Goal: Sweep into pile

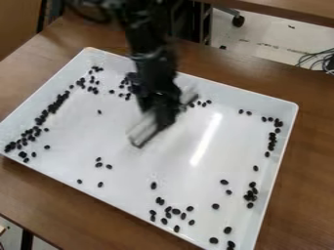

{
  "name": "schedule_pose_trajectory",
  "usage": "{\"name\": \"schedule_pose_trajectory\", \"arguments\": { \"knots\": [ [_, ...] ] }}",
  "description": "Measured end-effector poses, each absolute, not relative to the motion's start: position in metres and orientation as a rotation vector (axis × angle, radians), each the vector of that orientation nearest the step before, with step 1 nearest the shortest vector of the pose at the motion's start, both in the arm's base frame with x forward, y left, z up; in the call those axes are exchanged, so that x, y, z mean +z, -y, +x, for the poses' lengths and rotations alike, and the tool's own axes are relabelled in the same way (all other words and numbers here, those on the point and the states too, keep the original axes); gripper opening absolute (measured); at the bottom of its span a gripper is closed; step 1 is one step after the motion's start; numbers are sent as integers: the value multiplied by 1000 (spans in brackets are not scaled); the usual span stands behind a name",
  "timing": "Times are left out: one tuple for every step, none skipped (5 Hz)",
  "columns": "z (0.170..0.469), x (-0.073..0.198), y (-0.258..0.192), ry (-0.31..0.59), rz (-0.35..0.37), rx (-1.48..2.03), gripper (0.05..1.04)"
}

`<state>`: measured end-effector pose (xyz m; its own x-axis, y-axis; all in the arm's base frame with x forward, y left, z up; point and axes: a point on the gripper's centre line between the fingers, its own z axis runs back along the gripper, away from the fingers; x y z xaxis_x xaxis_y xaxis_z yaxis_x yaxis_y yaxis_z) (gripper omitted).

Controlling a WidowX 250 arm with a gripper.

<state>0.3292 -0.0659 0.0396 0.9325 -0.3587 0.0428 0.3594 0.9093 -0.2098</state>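
The black gripper (163, 116) hangs over the upper middle of the white tray (114, 124), shut on a grey, blade-like sweeping tool (143, 132). The tool slants from lower left to upper right, and both it and the arm are blurred. Small black beans (54, 105) lie in a long band by the tray's left wall. Another group of beans (175, 211) is scattered near the front edge, and more beans (272, 139) line the right side. Several beans (125, 89) lie just left of the arm, which partly hides the tray's back area.
The tray's raised rim (295, 108) surrounds the beans on a brown wooden table (313, 161). Beyond the table's back edge are a floor with a caster wheel (238, 21) and dark cables (320, 59) at the right.
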Motion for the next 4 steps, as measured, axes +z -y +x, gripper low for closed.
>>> {"name": "schedule_pose_trajectory", "arguments": {
  "knots": [
    [325,28,116,-71,-227,-480,362],
    [329,12,154,-149,-268,-506,362],
    [339,3,169,-187,-308,-490,362],
    [349,0,170,-193,-340,-465,362]
  ]
}}
